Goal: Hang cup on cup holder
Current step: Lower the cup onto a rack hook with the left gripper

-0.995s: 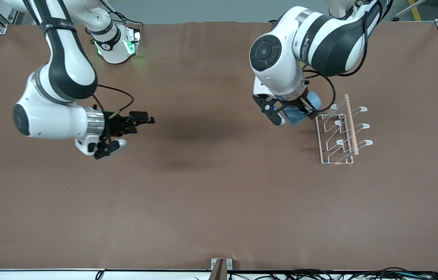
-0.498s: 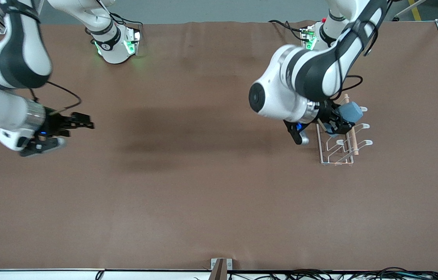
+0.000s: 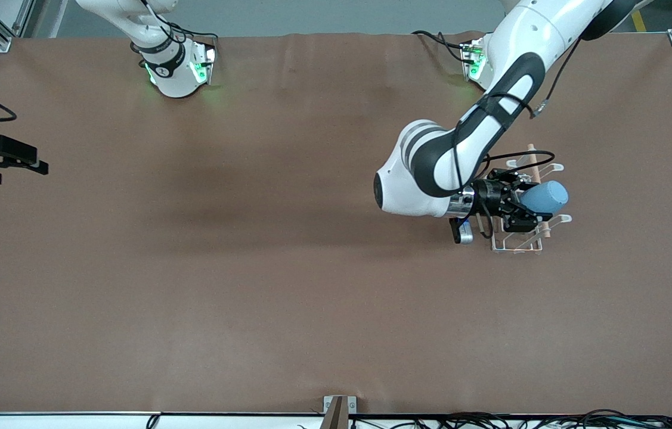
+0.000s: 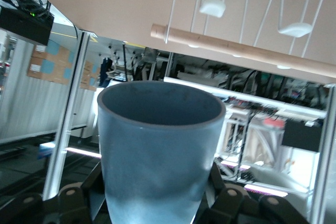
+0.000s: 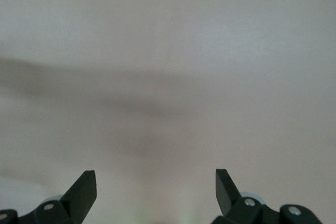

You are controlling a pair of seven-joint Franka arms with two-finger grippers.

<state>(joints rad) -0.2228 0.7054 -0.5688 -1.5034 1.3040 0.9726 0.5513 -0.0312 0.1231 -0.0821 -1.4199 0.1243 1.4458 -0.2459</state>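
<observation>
Over the cup holder (image 3: 523, 238), gripper-held empty cup (image 3: 544, 196).

Right gripper (image 3: 5, 159) half cut off at the table's (image 3: 288, 310) right-arm end. Left gripper (image 3: 517, 207) and its arm hide part of the cup holder (image 3: 529, 241) (prongs under the cup (image 3: 544, 196) can't be made out).

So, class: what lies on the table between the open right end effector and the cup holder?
Only bare brown table between the right end effector and the cup holder, as the front view shows.
</observation>
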